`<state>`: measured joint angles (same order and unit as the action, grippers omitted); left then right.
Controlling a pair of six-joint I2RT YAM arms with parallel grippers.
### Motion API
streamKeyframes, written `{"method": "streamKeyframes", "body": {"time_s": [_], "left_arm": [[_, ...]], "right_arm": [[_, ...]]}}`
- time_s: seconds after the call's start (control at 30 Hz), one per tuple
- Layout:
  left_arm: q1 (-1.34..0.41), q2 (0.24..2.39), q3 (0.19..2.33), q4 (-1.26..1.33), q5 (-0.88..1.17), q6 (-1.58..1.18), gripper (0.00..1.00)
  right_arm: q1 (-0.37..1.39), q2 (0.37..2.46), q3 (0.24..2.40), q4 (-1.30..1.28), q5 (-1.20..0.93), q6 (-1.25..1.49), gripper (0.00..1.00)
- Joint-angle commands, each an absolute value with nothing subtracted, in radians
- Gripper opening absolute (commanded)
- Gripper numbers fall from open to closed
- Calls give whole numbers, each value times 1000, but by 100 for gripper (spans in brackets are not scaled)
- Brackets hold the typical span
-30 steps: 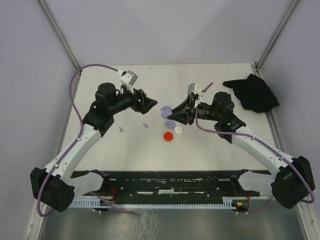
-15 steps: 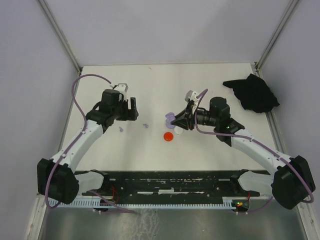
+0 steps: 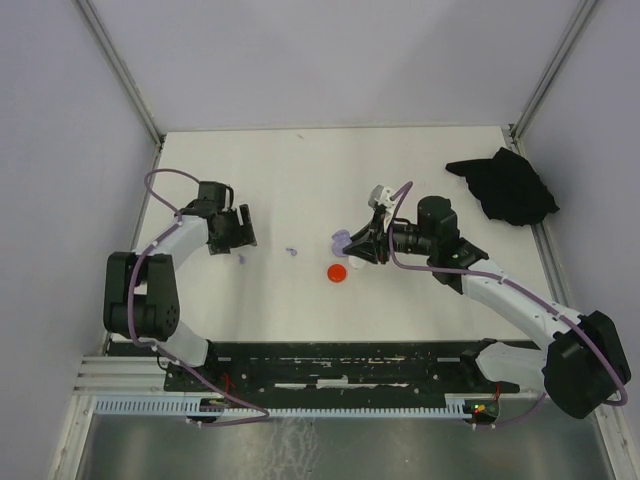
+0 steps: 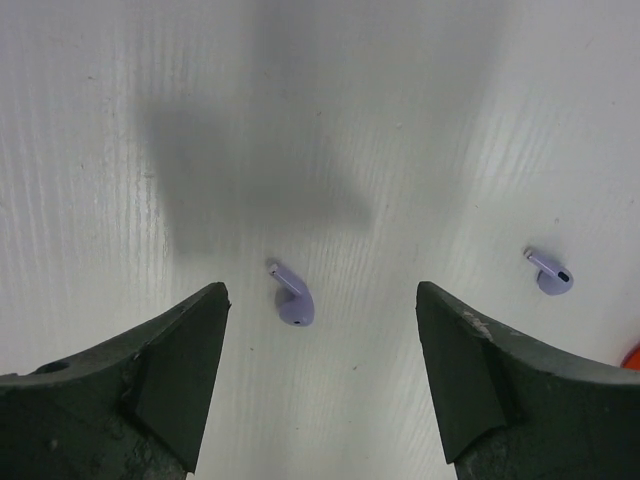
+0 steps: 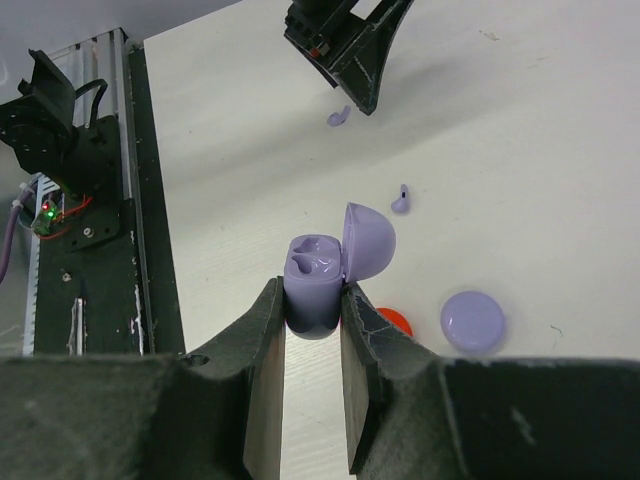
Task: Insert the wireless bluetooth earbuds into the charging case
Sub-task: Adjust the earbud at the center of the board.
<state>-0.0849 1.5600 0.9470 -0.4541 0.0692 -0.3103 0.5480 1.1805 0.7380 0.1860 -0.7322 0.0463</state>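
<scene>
Lilac earbud (image 4: pixel 292 297) lies on the tabletop (image 4: pixel 420 100), lower centre of the left wrist view, before the left claw (image 4: pixel 320 292), its jaws spread. Right claw (image 5: pixel 312 318) pinches the open charging case (image 5: pixel 318 272). Pickup stage, I'd say: descend, then close.

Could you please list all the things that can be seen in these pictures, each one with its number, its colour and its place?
earbuds: two, lilac, lying on the table; one below the left fingers, the other nearer the middle.
charging case: one, lilac, lid open, between the right fingers.
disc: one, red, on the table beside the case.
second disc: one, lilac, on the table beside the red one.
cloth: one, black, crumpled at the far right of the table.
table: one, white.
left arm and right arm: two, white and black.
left fingers: two, dark, open.
right fingers: two, dark, shut on the case.
</scene>
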Motion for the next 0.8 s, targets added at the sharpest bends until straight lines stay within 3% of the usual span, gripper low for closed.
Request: {"method": "streamKeyframes", "body": {"time_s": [0.0,0.47,0.77], "left_arm": [[-77,1600,966,-416,104,-379,81],[-86,1691,978,-441,260,-309,68],[-133,1671,962,-507,318,-255,66]], "right_arm": [[551,1162,754,170,-729,8,2],[551,1179,773,138,-732,-1,2],[551,1190,793,108,-733,0,2]]}}
